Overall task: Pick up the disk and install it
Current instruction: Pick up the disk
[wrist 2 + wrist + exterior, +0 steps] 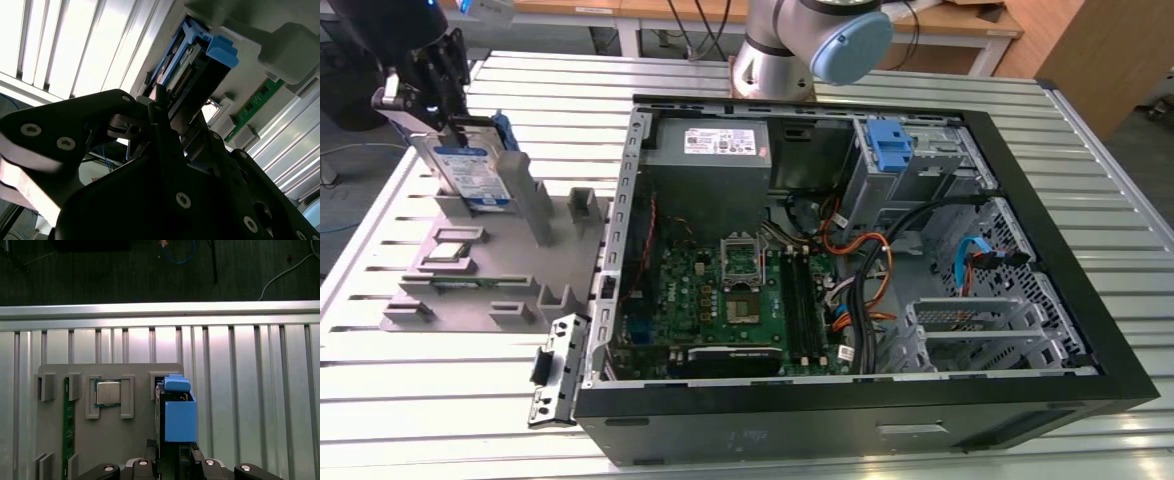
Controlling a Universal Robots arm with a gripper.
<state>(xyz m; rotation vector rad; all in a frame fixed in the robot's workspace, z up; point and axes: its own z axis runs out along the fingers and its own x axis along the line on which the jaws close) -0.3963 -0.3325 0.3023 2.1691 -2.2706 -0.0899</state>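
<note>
1. Over on the exterior view's left, the gripper [451, 128] is right down on the top edge of the disk [471, 178]. The disk stands upright in a slot of the grey fixture [507, 270]. The gripper is clamped on it.
2. In the first wrist view the disk [177, 417] looks seated in its slot, blue rail facing the camera. A processor chip [108, 392] and a green memory stick [67, 430] sit in slots beside it.
3. Our read is that the pick-up is at the grasp stage. Nothing is lifted clear, and the whole install is left to do.
4. Moving right, the open computer case [1067, 330] lies on its side, well apart from the disk. The motherboard [720, 290] and the power supply [710, 143] are in place. The bay by the blue latch [890, 148] looks vacant to us.
5. The worktop [440, 400] is flat ribbed aluminium slats, and the fixture and case rest straight on it.
6. As for the room, there are wooden benches behind the arm's base [801, 45] and a wooden cabinet [1101, 60] on the exterior view's right. The first wrist view shows a dark floor [100, 270] with loose cables past the worktop's edge.
</note>
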